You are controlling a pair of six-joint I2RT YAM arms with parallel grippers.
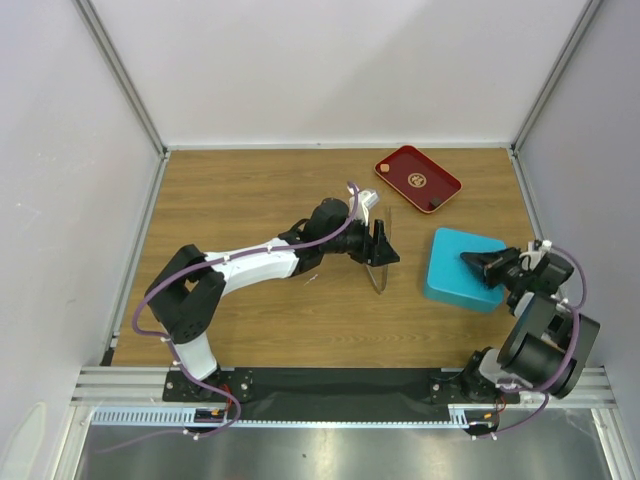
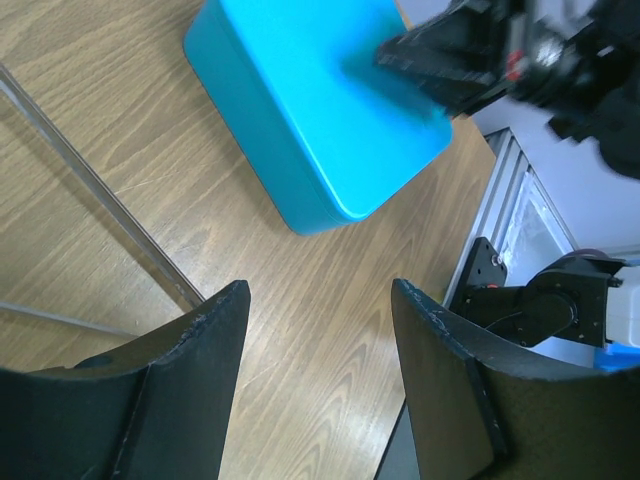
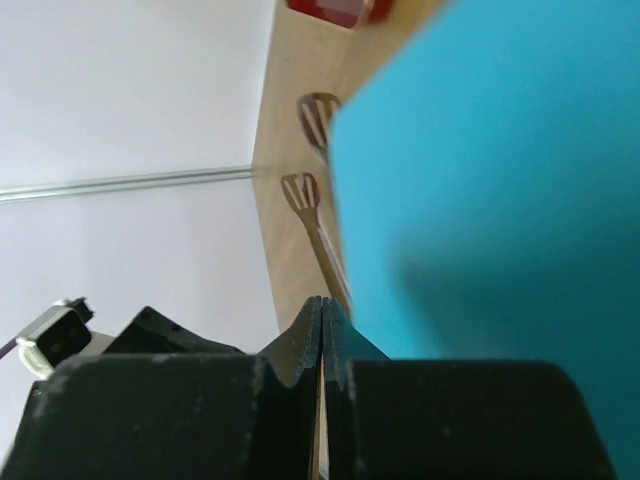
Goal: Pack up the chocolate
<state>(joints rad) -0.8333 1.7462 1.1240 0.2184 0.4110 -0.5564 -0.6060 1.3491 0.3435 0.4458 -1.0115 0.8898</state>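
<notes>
Top external: illegible gold emblem (image 1: pixel 415 181) on red tray (image 1: pixel 398 163); left pincer (image 2: pixel 320 292) gapes.

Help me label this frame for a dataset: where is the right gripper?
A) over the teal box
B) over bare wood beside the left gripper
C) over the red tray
A: in the top view the right gripper reaches over the top of the teal box, well short of the red tray.
</notes>
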